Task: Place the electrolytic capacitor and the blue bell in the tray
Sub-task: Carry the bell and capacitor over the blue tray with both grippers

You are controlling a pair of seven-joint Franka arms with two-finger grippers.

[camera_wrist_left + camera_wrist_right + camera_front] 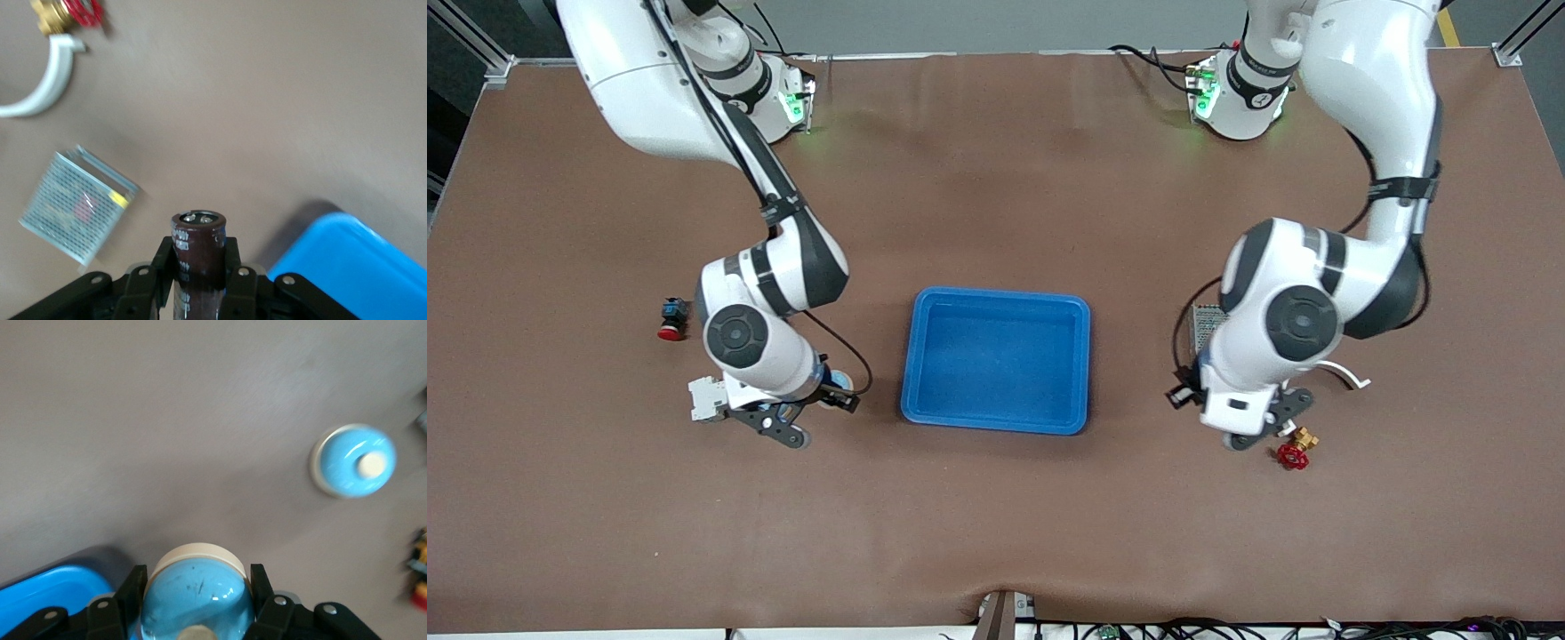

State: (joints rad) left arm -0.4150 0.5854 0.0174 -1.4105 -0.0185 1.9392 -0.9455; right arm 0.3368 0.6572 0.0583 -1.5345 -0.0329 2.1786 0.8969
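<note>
Capacitor [198, 250] sits clamped upright in your left hand [198, 280], whose two fingers are closed on its dark brown sleeve, with the silver top clear above them. That hand is off the surface [996, 533], above the bare brown mat toward the left arm's end, and the blue tray [360, 260] shows just beside it in the left wrist view. Keep the grip as it is and carry the part sideways over the rim before you lower; judging from how tall and narrow it is, it will likely topple if you let go high, so bring it close to the tray floor first.

Your right hand [197, 607] is closed just as firmly around a blue bell [197, 597], fingers pressing on either side of the dome. A corner of the tray lies just beside this hand too. A second blue bell [353, 461] rests on the mat a little way off from the hand; leave it alone.

Around the left hand lie a perforated metal box [77, 203], a white curved clip [47, 80] and a brass valve with a red handwheel [67, 13]. Lift clear of these as you swing in.

Both hands head for one tray, so I would send them to separate ends of it, or one after the other, to avoid a clash over the middle.
</note>
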